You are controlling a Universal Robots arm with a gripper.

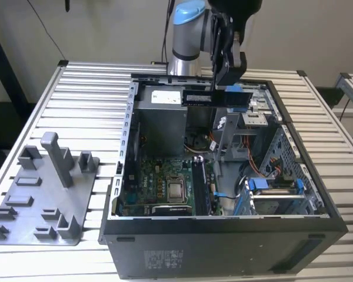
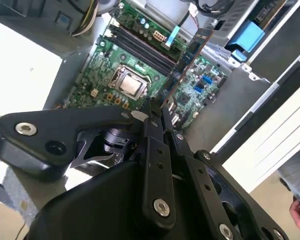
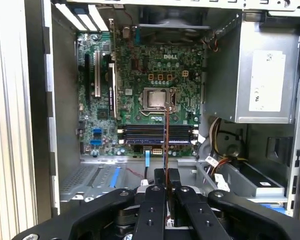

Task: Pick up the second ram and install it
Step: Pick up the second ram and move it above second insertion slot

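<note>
- End effector [image 1: 226, 85] is clamped on the second ram [image 1: 215, 98], which hangs in the air, not seated.
- The stick sits over the 12 o'clock end of the open computer case [image 1: 125, 135] on the bench [image 1: 70, 100].
- In the exterior view its long axis runs level, 9 to 3 o'clock.
- The memory slots [image 1: 201, 185] lie about 6 o'clock from the end effector, lower down.
- They run 12 to 6, judged crosswise to the stick.

On the table [image 1: 76, 100] the computer case [image 1: 223, 247] lies open, with the holder tray [image 1: 23, 217] just beside it on the exterior view's left. Inside the case, the motherboard [image 1: 159, 182] lies near, toward the exterior view's left. The gripper [image 1: 228, 85] holds the second ram [image 1: 200, 97] above the case's far side.
</note>
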